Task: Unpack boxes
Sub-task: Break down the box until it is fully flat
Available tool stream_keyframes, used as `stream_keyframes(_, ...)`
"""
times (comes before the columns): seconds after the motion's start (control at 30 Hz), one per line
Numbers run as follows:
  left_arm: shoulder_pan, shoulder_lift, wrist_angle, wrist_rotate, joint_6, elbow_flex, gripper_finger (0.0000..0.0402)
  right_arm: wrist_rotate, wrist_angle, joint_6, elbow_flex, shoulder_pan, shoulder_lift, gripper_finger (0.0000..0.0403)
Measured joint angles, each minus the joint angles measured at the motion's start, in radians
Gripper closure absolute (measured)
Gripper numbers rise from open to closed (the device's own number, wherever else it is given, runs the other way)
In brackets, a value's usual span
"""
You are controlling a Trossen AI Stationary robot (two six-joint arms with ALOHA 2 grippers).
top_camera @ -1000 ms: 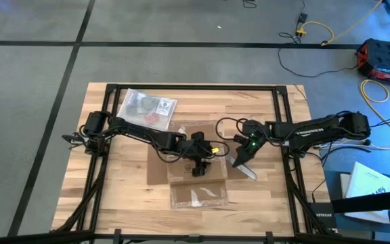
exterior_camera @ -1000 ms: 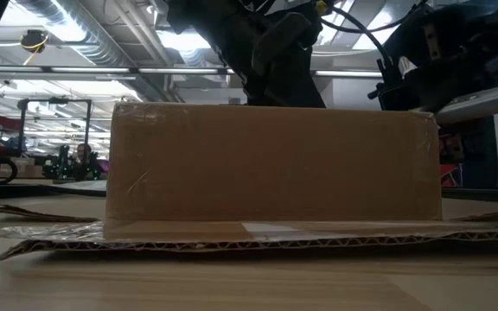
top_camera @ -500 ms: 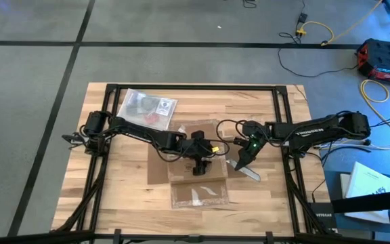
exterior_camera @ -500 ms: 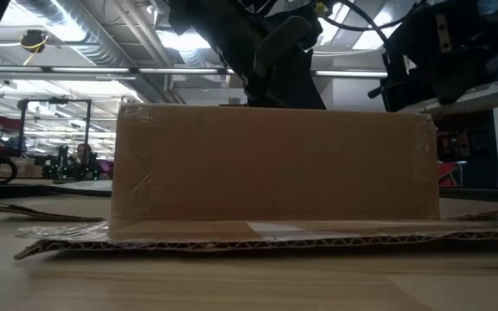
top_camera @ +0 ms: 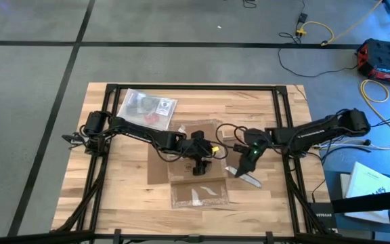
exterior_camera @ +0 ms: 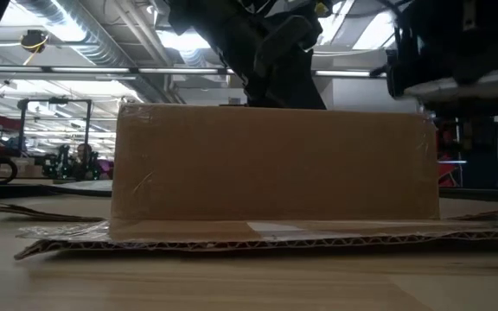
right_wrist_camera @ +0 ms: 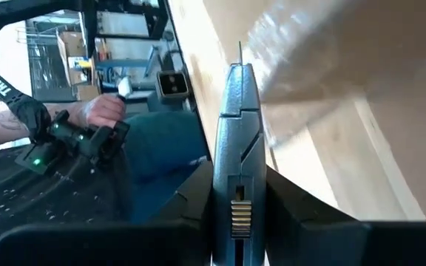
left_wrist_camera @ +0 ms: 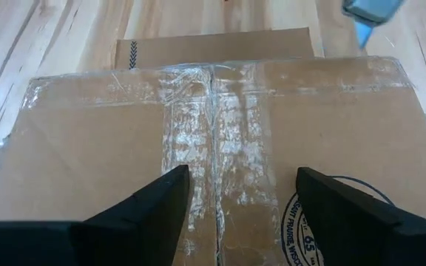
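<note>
The shallow brown cardboard box (top_camera: 181,175) stands in the middle of the table on its spread-out flaps (exterior_camera: 258,233). Shiny clear tape crosses its top (left_wrist_camera: 213,125). My left gripper (left_wrist_camera: 239,177) is open and slants down over the taped top, one finger on either side of the centre seam. My right gripper (top_camera: 241,166) hovers just off the box's right side, shut on a blue-grey box cutter (top_camera: 249,178). The cutter's tip also shows in the left wrist view (left_wrist_camera: 368,13). My left gripper's fingers (left_wrist_camera: 161,196) stand low over the box top; whether they touch it, I cannot tell. My right gripper pinches the cutter's handle (right_wrist_camera: 235,166) between its two fingers. The cutter runs on along the fingers past their tips. It is clear of the table, with its thin blade tip (right_wrist_camera: 240,50) foremost.
A clear plastic bag (top_camera: 147,108) with a small red-and-blue object lies at the far left of the table. Black frame rails (top_camera: 279,115) run along the table's edges. Beyond the table a person's hand (right_wrist_camera: 98,111) holds a control handle.
My right gripper has swung with the cutter toward the table's near edge, along the box's right side, and has rolled somewhat. In the low view the left end of the box's near flap has shifted slightly toward the table's right.
</note>
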Motion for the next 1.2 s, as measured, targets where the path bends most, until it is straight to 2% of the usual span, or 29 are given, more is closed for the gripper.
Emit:
stream_keyframes(0.27, -0.018, -0.012, -0.035, -0.024, -0.091, 0.042, 0.0163, 0.255, 0.198, -0.004, 0.000, 0.077, 0.000, 0.0345)
stream_keyframes(0.43, -0.042, -0.012, -0.030, -0.035, -0.079, 0.115, 0.0163, 0.348, 0.225, -0.017, 0.000, 0.124, 0.000, 0.0345)
stream_keyframes(0.53, -0.067, -0.013, -0.103, -0.135, -0.083, 0.158, 0.0163, 0.388, 0.221, -0.021, 0.000, 0.150, 0.000, 0.0345)
stream_keyframes(0.63, -0.085, -0.013, -0.173, -0.228, -0.025, 0.198, 0.0163, 0.373, 0.178, -0.026, 0.000, 0.168, -0.007, 0.0345)
stream_keyframes(0.73, -0.095, -0.014, -0.288, -0.288, 0.016, 0.250, 0.0163, 0.381, 0.128, -0.021, 0.000, 0.174, -0.029, 0.0345)
stream_keyframes(0.83, -0.105, -0.014, -0.424, -0.313, 0.008, 0.319, 0.0163, 0.449, 0.104, -0.006, 0.000, 0.171, -0.048, 0.0345)
stream_keyframes(0.93, -0.128, -0.014, -0.553, -0.314, 0.006, 0.405, 0.0163, 0.573, 0.129, 0.006, 0.000, 0.171, -0.068, 0.0345)
stream_keyframes(1.03, -0.152, -0.016, -0.622, -0.316, -0.052, 0.479, 0.0163, 0.748, 0.167, 0.029, 0.000, 0.171, -0.095, 0.0345)
stream_keyframes(1.13, -0.169, -0.021, -0.630, -0.336, -0.202, 0.525, 0.0163, 0.923, 0.212, 0.019, 0.000, 0.171, -0.114, 0.0345)
stream_keyframes(1.2, -0.178, -0.043, -0.620, -0.413, -0.368, 0.522, 0.0163, 1.027, 0.276, -0.016, 0.000, 0.171, -0.131, 0.0345)
